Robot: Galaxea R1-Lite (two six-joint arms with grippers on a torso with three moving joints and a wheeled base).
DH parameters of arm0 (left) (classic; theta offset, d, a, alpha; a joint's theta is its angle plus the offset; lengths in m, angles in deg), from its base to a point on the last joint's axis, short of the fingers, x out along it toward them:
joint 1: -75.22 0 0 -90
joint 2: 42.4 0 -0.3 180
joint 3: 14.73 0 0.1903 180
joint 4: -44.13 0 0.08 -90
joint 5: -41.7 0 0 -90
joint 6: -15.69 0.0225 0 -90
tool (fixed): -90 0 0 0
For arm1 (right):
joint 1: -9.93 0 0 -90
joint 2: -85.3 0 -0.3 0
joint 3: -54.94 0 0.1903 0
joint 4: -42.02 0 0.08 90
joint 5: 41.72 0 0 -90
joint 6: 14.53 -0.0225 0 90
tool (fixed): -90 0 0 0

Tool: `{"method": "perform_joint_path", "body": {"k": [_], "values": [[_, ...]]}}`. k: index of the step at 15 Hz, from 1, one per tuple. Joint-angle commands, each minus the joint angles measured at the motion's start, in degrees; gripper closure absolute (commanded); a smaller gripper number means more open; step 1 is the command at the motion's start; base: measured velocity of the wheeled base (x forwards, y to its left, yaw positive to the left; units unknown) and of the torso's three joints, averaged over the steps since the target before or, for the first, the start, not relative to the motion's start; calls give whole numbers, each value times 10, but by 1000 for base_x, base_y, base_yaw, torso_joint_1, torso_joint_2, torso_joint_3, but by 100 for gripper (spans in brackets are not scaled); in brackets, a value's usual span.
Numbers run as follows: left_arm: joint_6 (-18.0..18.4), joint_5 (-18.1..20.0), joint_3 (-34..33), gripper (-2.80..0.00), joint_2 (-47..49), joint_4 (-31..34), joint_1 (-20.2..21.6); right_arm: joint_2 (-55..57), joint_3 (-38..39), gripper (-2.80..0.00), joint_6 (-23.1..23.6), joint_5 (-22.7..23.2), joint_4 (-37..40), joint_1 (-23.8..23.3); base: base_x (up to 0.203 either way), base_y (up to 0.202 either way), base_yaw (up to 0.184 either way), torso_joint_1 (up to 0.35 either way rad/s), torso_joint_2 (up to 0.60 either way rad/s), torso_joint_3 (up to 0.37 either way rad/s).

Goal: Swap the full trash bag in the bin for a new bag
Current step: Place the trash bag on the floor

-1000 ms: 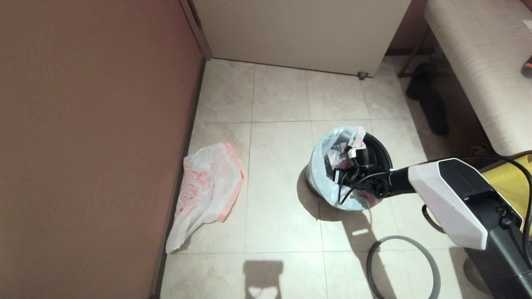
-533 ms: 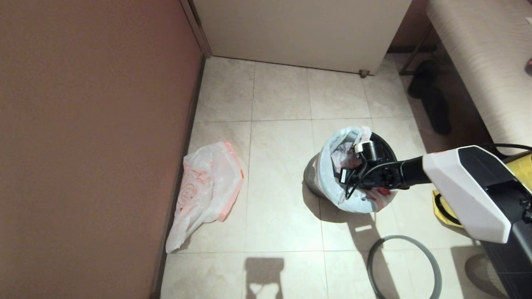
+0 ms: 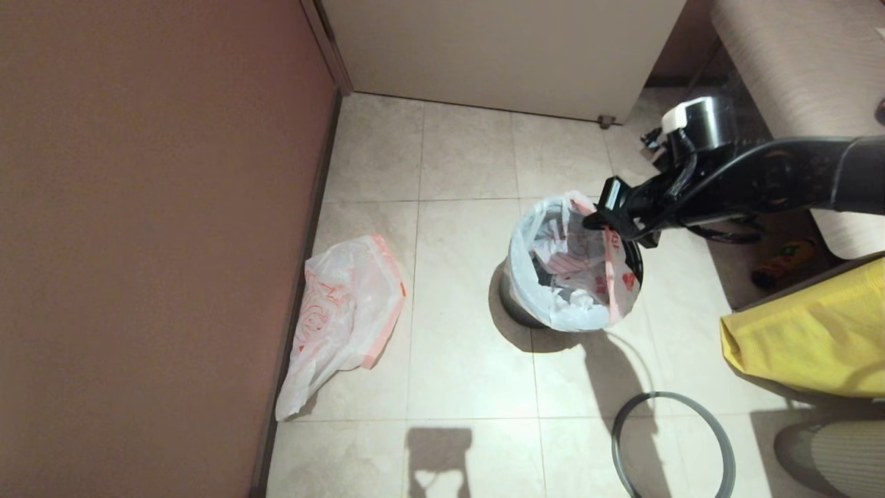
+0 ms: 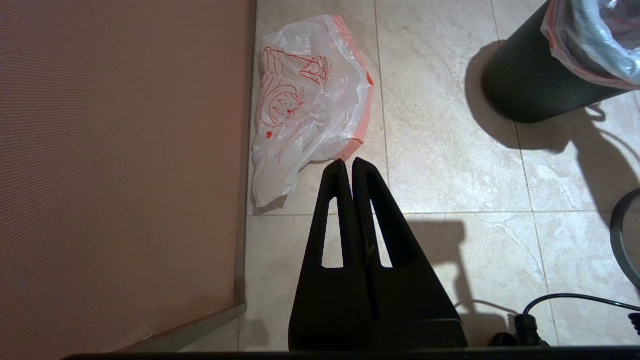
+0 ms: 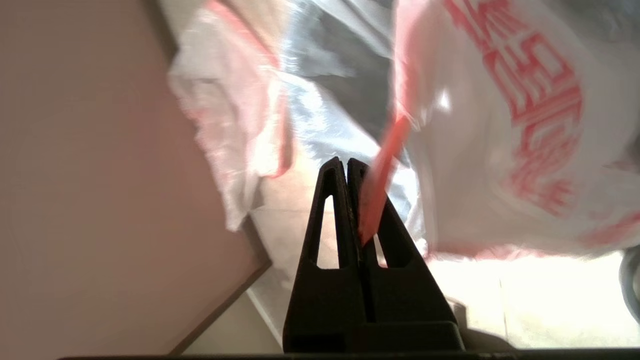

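Right pincer (image 3: pixel 593 223) hangs over the far right side of the bin (image 3: pixel 515 312), its fingers pressed together on a thin orange-red handle (image 5: pixel 382 170) of the full bag (image 3: pixel 577 266). That bag sits in the bin, its mouth open and its skin draped over the near rim, with white paper and dark scraps showing inside. The bin stands on the tiled floor (image 3: pixel 463 346), well apart from the brown wall (image 3: pixel 152 228) on the left. The new bag (image 3: pixel 342 315) lies flat and crumpled on the floor just beside that wall's foot, its pale-orange hem toward the bin. The grey hoop (image 3: pixel 671 443) lies on the floor nearer the robot than the bin, apart from it and partly cut off by the edge of the head view. A white door (image 3: pixel 498 48) stands at the far end of the floor, a pale bench (image 3: pixel 795 76) at the far right, and something yellow (image 3: pixel 809 339) at the right. Left pincer (image 4: pixel 348 165) hangs high above the floor, well away from the new bag, fingers together and holding nothing.
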Motion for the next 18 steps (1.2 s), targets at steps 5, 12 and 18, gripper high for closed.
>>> {"method": "perform_joint_path", "body": {"k": [5,12,18], "values": [[0,0,0,0,0,0,0,-196,-6,0,-5,9,29,58,0,0,0,0,0,0],[0,0,0,0,0,0,0,-254,-16,0,1,5,-4,97,0,0,0,0,0,0],[0,0,0,0,0,0,0,-290,-16,0,2,3,-37,133,0,0,0,0,0,0]]}}
